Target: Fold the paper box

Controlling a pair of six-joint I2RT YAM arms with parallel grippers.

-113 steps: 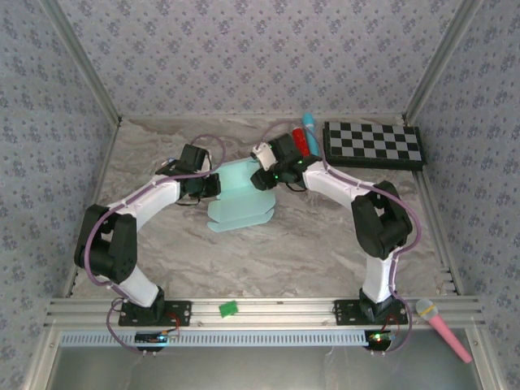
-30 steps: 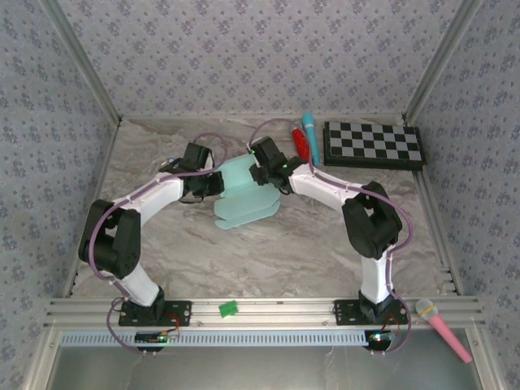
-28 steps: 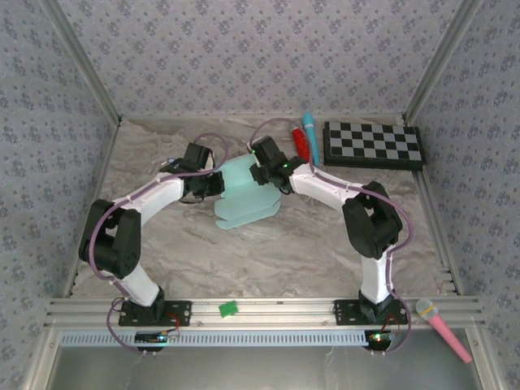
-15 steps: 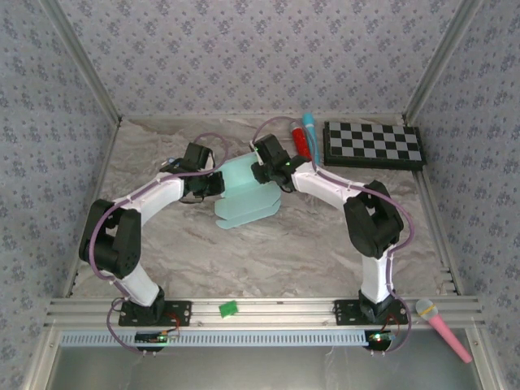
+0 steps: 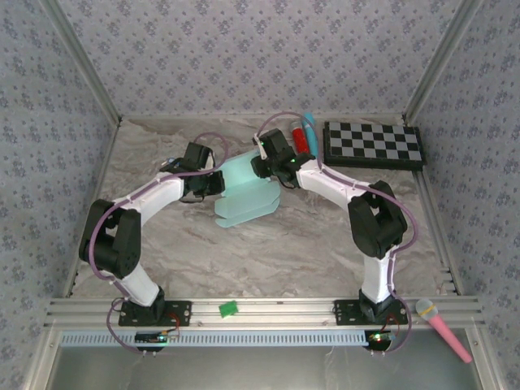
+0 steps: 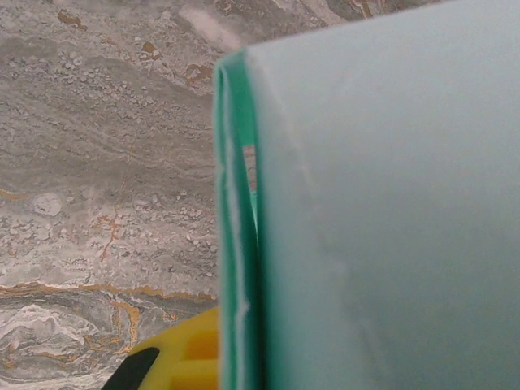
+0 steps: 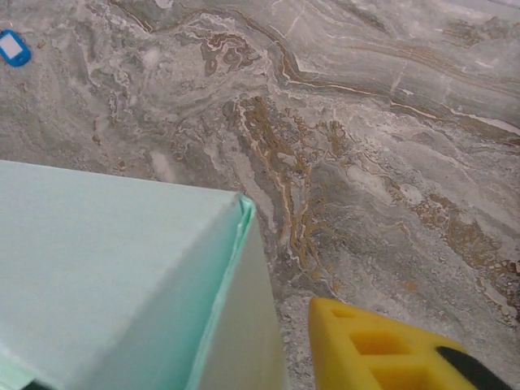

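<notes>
One paper box [image 5: 244, 195]; left pincer [image 5: 218, 184] gripping, right pincer [image 5: 264, 172] beside.

paper box [image 5: 244, 193] left of checkerboard [image 5: 372, 145]

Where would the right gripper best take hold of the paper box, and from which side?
Judging by the right wrist view, the raised corner edge of the paper box, approached from the right: thin card stands clear of the table there, opposite the left gripper pinching the left edge.
</notes>
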